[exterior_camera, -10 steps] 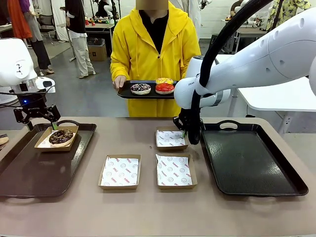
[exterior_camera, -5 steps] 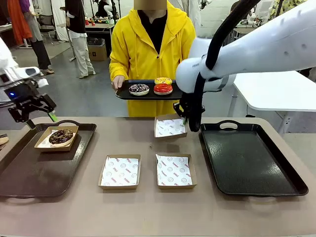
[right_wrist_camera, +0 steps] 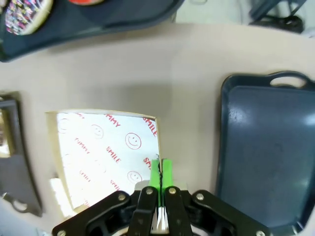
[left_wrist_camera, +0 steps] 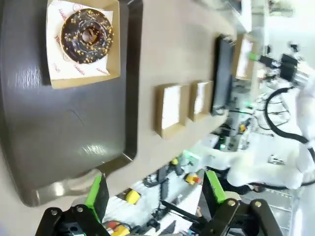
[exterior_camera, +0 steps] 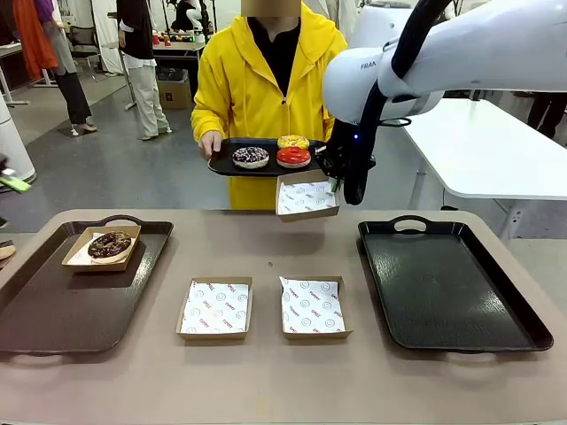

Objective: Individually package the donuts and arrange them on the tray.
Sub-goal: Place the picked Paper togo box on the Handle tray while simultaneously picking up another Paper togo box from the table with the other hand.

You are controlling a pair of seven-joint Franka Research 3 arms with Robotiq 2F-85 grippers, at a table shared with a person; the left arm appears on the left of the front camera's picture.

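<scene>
The right gripper (right_wrist_camera: 161, 169) was clamped on the rim of a paper-lined box (exterior_camera: 306, 197), held above the table beside the person's tray (exterior_camera: 221, 166). That tray carried a sprinkled donut (exterior_camera: 251, 158), a yellow donut (exterior_camera: 294, 142) and a glossy red donut (exterior_camera: 293, 157). The dark chocolate donut (exterior_camera: 110, 244), flecked gold, lay in a second box (exterior_camera: 78, 257) on the left tray (exterior_camera: 53, 301). The left gripper (left_wrist_camera: 153, 189) stood wide apart.

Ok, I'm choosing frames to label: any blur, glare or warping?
Front view: sharp, evenly lit, sheen on the right-hand black plastic tray. Left wrist view: fisheye-bent, background smeared, glare on the dark brown tray. Right wrist view: white-lined brown cardboard box crisp, overexposed at its lower-left corner.
</scene>
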